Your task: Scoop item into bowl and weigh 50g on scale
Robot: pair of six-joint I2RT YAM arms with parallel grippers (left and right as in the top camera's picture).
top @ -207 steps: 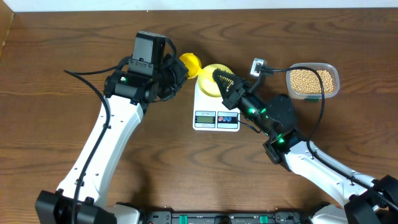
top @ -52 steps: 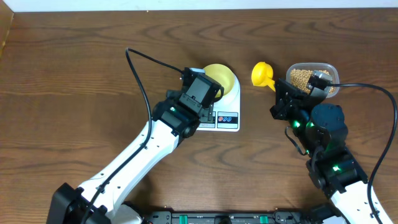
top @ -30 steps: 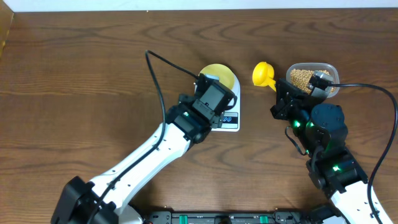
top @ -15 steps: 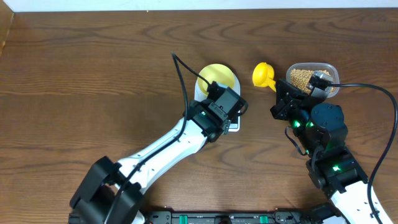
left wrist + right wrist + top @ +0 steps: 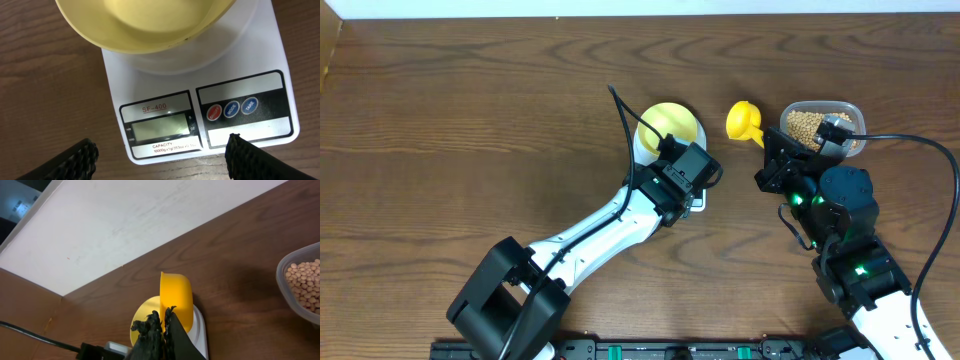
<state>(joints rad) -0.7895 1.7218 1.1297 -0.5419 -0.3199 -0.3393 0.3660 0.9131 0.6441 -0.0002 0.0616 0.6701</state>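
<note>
The left gripper (image 5: pixel 162 151) hangs released, 2 fingers spread over the display end of the white digital kitchen scale (image 5: pixel 270 50), which carries the small pale yellow-green bowl (image 5: pixel 145 25). The right gripper (image 5: pixel 161 321) is clenched on a bright yellow plastic scoop (image 5: pixel 176 297) beside the clear plastic tub (image 5: pixel 853 112) of tan beans (image 5: pixel 807 125).

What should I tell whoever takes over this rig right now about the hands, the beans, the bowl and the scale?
Left hand: open, holding nothing, poised over the button edge of the scale.
Right hand: shut on the handle of the yellow scoop, held beside the clear tub.
Beans: in the tub.
Bowl: on the scale, looks empty.
Done: bowl placed, scoop in hand.
Left: the display is blank, so probably switch on and tare, then scoop beans into the bowl up to 50 g.
</note>
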